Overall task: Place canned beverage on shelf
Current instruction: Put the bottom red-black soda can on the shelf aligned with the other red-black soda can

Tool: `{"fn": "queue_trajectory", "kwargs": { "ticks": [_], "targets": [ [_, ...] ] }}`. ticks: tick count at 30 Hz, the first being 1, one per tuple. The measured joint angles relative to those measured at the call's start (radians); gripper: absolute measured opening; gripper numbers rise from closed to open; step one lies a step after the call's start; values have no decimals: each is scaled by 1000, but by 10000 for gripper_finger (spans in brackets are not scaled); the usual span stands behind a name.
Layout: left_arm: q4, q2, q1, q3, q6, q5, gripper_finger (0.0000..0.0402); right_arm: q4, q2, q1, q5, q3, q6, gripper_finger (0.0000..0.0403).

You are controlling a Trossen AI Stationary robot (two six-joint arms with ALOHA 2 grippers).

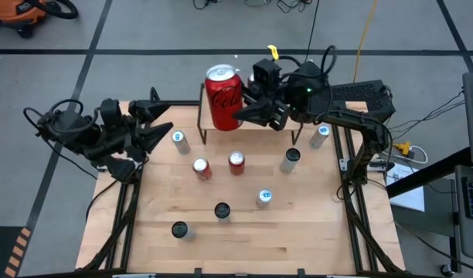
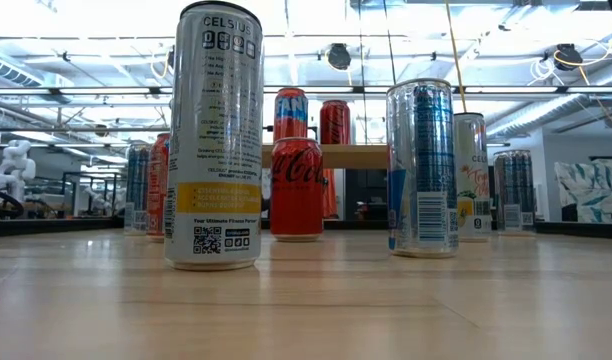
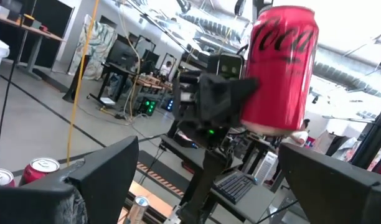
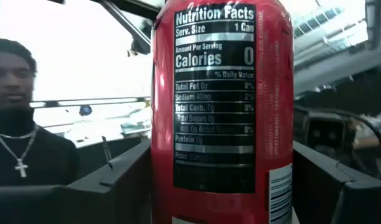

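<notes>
The red can (image 1: 222,96) is pinched at its round side by the right gripper (image 1: 248,113), above the shelf (image 1: 252,123). It is smooth and slippery, likely thin-walled, so a gentle squeeze is needed. The left gripper (image 1: 161,133) is spread wide.

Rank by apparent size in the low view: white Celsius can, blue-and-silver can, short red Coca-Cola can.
1. white Celsius can
2. blue-and-silver can
3. short red Coca-Cola can
Camera nearness makes true sizes unsure.
</notes>
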Motion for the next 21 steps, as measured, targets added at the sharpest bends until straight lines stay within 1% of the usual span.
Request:
{"fn": "queue_trajectory", "kwargs": {
  "ticks": [4,7,12,16,21],
  "targets": [
    [13,19,0,0,1,3,393,10,0,-1,1,0,1,277],
    [61,36,0,0,11,28,393,6,1,0,1,0,-5,277],
    [191,79,0,0,101,66,393,2,11,16,9,0,-42,277],
    [279,113,0,0,170,68,393,-21,28,35,55,0,-76,277],
    [288,132,0,0,181,73,393,-62,51,57,79,0,-94,277]
  ]
}}
